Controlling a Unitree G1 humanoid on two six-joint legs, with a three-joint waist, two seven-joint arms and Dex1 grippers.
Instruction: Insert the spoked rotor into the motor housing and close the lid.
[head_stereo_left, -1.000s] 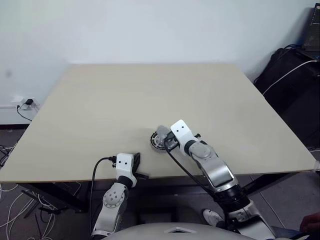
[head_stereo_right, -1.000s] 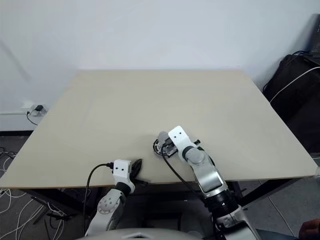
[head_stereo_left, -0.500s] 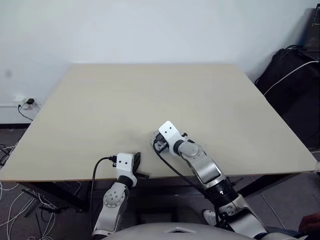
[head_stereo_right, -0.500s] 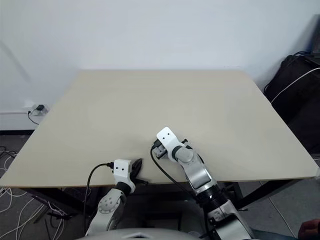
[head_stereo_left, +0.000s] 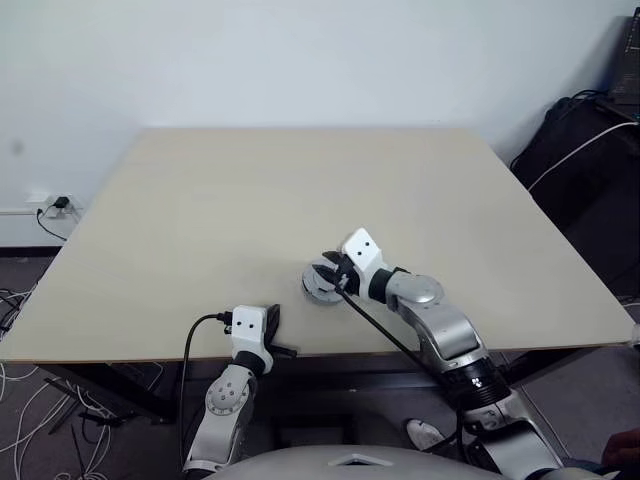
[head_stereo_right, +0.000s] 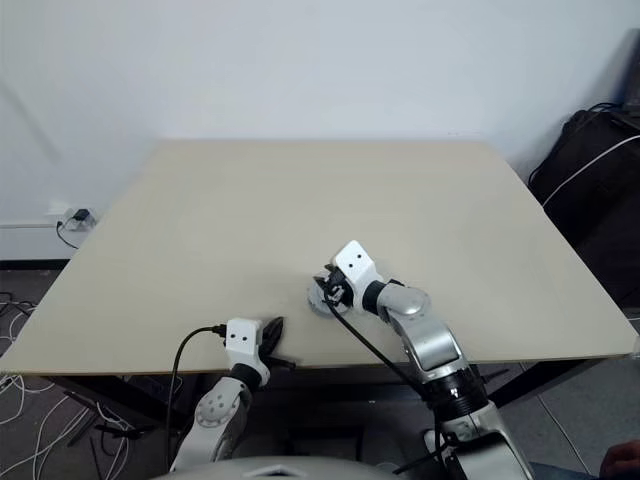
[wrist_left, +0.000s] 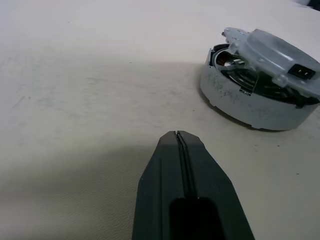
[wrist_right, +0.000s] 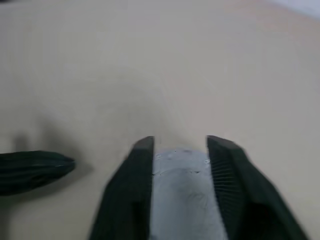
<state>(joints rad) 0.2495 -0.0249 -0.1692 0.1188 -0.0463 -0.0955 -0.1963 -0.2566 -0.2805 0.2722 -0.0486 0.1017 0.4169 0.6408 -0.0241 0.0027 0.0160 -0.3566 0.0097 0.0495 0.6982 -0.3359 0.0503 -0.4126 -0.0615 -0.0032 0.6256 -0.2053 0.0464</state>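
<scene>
Grey lid (wrist_left: 278, 56) sits askew on your motor housing (wrist_left: 235, 98), unseated; right gripper (wrist_right: 179, 148) parted above it, left gripper (wrist_left: 179, 137) closed and empty.

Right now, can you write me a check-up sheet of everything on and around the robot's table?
Surface: pale wooden table, bare apart from the assembly.
Job's things: motor housing near the front edge; lid lies on top, tilted and off-centre, not shut, with dark insides in the gap. Spoked rotor: cannot tell it apart inside.
Clutter: nothing seen.
Tools: left tool shut, empty, at the table's front edge, apart from the housing. Right tool open, fingers above the grey assembly.
Cables: black cable on the left arm; wall socket with cords on the floor.
Surroundings: white wall; black bag to the right.
</scene>
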